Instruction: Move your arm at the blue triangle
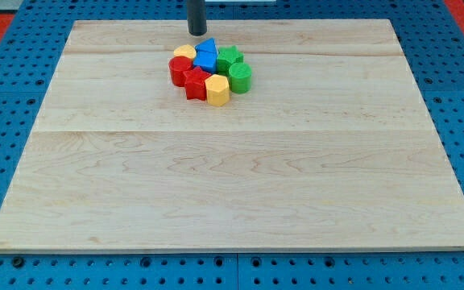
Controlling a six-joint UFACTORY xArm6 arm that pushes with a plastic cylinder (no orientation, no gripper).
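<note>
Near the view's top, left of centre, my tip (197,32) rests on the wooden counter (232,177) — just above the blue triangle (208,46), close but seemingly apart. No gripper on this arm, only the rod. Blocks cluster tightly: yellow block (184,51), blue block (205,60), green block (229,57), green cylinder (240,77), red cylinder (179,71), red block (196,83), yellow hexagon (217,89) — all touching neighbours.

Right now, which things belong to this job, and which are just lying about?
Job: blue triangle, at the cluster's top; my tip, just above it, toward its left.

Lying about: blue block, yellow block, red cylinder, red block, yellow hexagon, green cylinder, green block.
</note>
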